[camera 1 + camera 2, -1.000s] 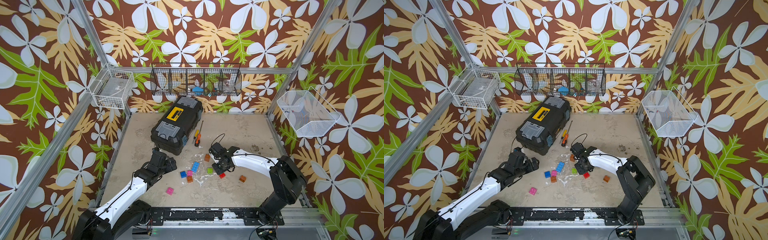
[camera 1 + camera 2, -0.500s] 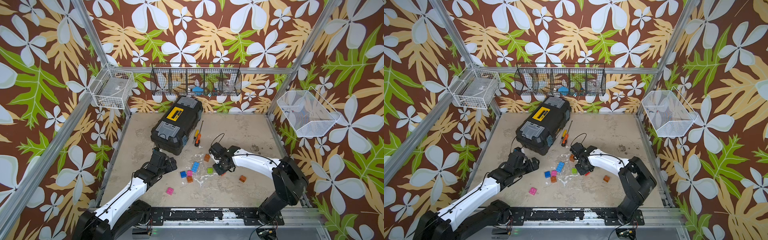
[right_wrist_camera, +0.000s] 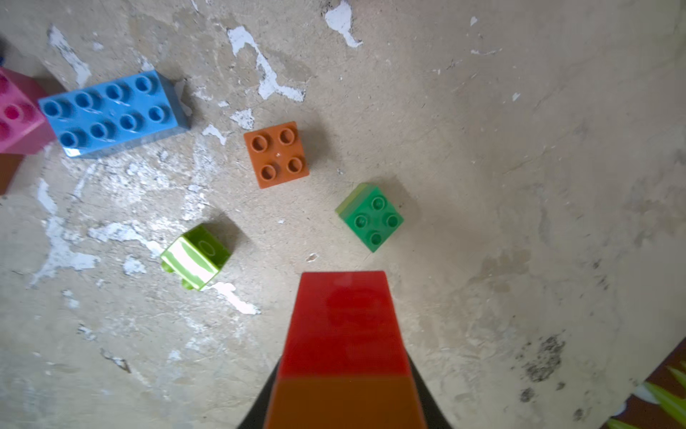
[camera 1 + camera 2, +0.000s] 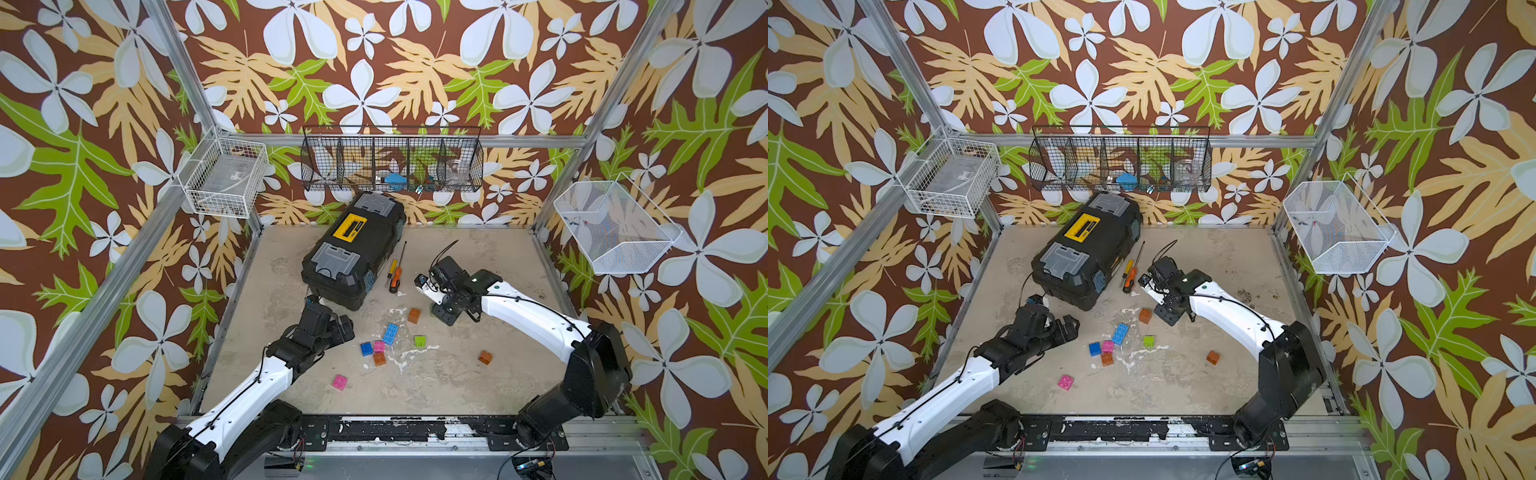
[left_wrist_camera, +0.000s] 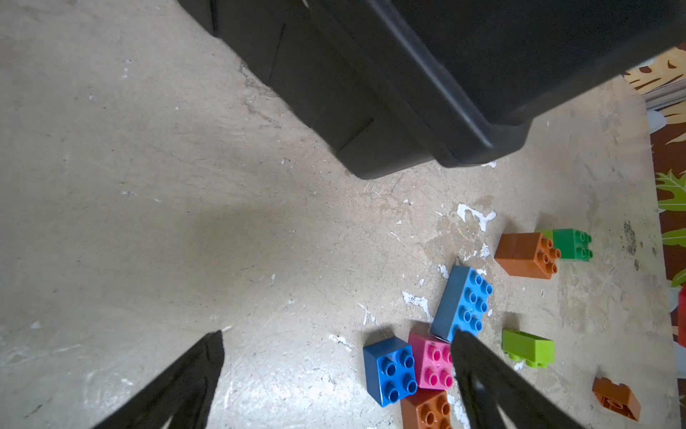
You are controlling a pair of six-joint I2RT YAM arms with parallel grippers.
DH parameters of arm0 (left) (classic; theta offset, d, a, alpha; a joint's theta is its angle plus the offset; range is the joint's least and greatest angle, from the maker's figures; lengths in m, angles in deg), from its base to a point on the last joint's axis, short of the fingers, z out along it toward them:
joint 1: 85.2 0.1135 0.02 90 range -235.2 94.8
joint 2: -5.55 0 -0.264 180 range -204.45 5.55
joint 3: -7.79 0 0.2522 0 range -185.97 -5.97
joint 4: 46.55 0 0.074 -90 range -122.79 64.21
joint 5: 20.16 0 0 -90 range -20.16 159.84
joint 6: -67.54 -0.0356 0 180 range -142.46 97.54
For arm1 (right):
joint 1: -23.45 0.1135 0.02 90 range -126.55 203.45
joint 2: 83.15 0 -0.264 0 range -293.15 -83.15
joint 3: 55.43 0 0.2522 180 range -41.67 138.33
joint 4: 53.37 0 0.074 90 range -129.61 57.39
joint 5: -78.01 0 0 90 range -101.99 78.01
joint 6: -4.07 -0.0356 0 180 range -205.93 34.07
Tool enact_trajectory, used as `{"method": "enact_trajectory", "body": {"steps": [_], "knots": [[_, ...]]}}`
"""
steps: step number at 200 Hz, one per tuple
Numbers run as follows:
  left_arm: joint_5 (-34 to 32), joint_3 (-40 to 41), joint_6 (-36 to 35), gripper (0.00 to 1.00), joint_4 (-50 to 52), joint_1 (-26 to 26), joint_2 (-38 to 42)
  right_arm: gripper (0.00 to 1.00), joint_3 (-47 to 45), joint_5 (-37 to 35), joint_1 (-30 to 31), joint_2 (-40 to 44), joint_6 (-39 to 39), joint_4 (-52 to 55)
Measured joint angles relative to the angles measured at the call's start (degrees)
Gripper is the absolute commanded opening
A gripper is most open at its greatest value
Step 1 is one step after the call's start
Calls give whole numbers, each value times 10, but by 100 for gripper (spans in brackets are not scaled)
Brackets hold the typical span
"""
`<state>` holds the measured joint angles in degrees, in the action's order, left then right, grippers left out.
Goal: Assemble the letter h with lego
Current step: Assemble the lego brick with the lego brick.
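My right gripper is shut on an orange brick stacked on a red one, held above the floor. Below it stand a green brick, an orange brick and a tipped lime brick. A long light-blue brick touches a cluster of blue, pink and orange-brown bricks. Another pink brick and an orange one lie apart. My left gripper hangs open just left of the cluster, holding nothing. The letter h is out of view.
A black toolbox fills the back left of the floor, close to my left wrist. Two screwdrivers lie beside it. Wire baskets hang on the back and side walls.
The red brick that lay on the floor by my right gripper is gone from there. The right gripper has closed on it and drawn slightly toward the back. The left arm has not moved.
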<state>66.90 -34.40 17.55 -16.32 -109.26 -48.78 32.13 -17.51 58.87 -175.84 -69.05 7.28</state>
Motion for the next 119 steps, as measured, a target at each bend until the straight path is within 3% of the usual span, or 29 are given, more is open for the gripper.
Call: {"method": "enact_trajectory", "body": {"steps": [67,119], "knots": [[15,4,0,100,-9,0,-2,12,42,-28,-23,-51,212,12],[19,6,0,100,-13,0,3,13,94,-11,-74,-104,316,13]]}}
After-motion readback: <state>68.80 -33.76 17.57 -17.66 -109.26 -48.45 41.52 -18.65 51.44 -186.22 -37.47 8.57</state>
